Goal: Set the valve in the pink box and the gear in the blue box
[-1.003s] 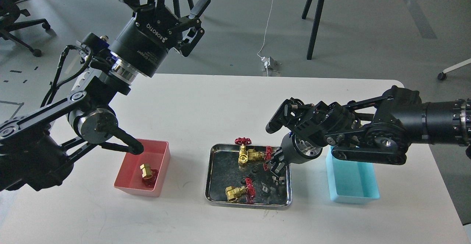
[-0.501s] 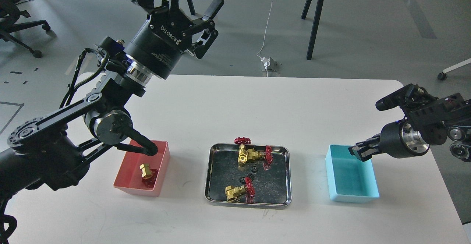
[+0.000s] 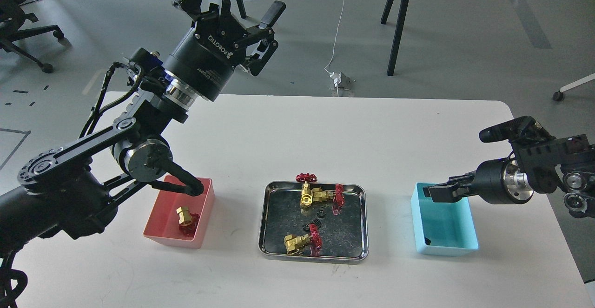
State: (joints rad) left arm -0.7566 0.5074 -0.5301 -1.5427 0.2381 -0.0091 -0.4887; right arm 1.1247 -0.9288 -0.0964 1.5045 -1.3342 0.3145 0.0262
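A brass valve with a red handwheel lies in the pink box. Three more valves lie in the steel tray: two joined at the back, one at the front. Two tiny black gears lie between them. A third gear lies in the near left corner of the blue box. My right gripper hovers over that box's far left rim, wide open and empty. My left gripper is open and empty, raised high beyond the table's far edge.
The left arm's elbow link hangs over the pink box's back rim. Tripod legs and a cable with a plug are on the floor behind the table. An office chair base stands far left.
My right gripper left the tray and moved right to over the blue box; a gear now lies in that box. My left gripper barely moved.
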